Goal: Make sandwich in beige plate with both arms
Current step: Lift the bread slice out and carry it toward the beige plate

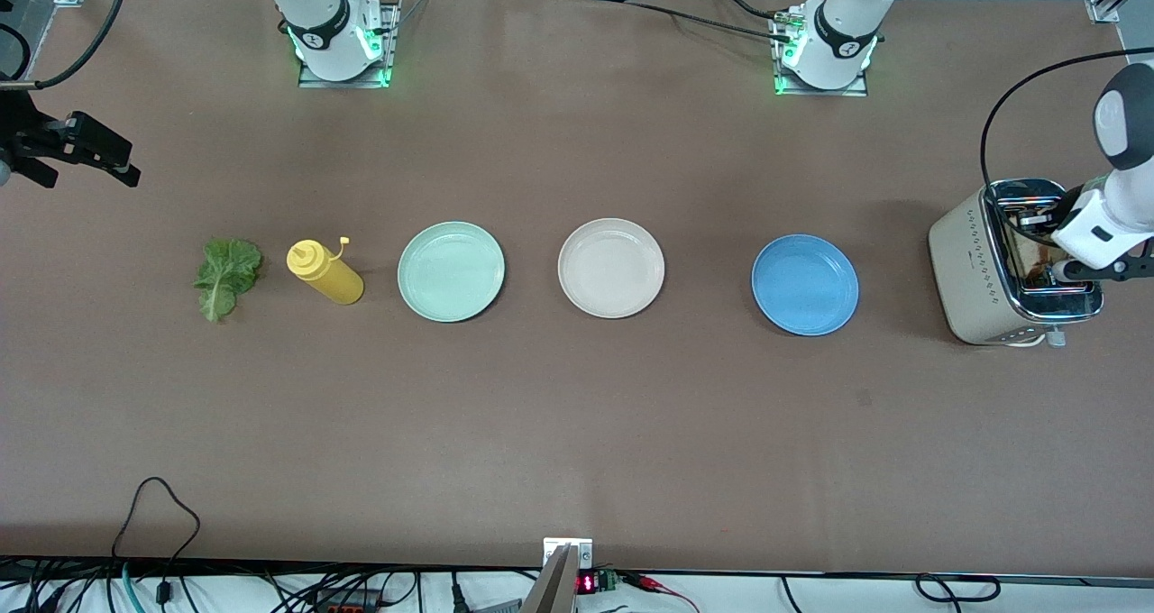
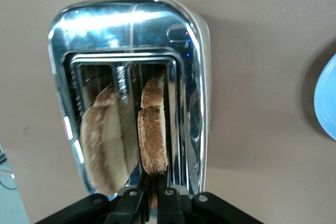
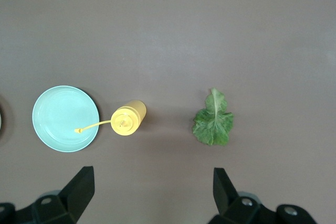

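Observation:
The beige plate [image 1: 611,268] lies bare in the middle of the table, between a mint-green plate [image 1: 451,271] and a blue plate [image 1: 804,284]. A toaster [image 1: 978,270] at the left arm's end holds two toasted bread slices. My left gripper [image 2: 154,182] reaches down into one slot and is shut on the edge of one slice [image 2: 153,135]; the other slice [image 2: 105,145] stands in the neighbouring slot. A green lettuce leaf [image 1: 227,275] lies at the right arm's end. My right gripper [image 3: 153,174] hangs open and holds nothing, high over the table near the leaf [image 3: 213,121].
A yellow squeeze bottle [image 1: 326,273] stands between the lettuce and the mint-green plate, its nozzle toward the plate. The blue plate's rim [image 2: 326,98] shows beside the toaster in the left wrist view. Cables run along the table's near edge.

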### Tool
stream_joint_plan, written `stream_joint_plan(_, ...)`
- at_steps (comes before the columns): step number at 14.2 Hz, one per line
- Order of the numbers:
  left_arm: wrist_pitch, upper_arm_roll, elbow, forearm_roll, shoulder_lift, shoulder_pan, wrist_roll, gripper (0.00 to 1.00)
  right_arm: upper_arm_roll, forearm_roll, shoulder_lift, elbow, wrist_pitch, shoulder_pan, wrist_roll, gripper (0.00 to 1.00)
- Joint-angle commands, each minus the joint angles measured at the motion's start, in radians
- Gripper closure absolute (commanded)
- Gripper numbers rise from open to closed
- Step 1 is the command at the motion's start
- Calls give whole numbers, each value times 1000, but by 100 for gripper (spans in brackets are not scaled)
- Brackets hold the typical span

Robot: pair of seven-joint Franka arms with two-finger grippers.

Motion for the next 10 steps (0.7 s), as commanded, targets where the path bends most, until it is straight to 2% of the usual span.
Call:
stream_joint_plan(1,-116,-13,77,23,-42,11,-2,99,0,10,-3,12,-16,-5,-1,0)
stream_joint_plan(4,-289,-28,204,23,-51,10,3,99,0,10,-3,12,-16,-5,-1,0)
stream_joint_plan(7,-421,-74,325,2,-51,4,16,99,0,10,-3,12,-16,-5,-1,0)
stream_joint_plan(10,-576,-180,402,-59,-39,-1,-4,99,0,10,-3,12,-16,-5,-1,0)
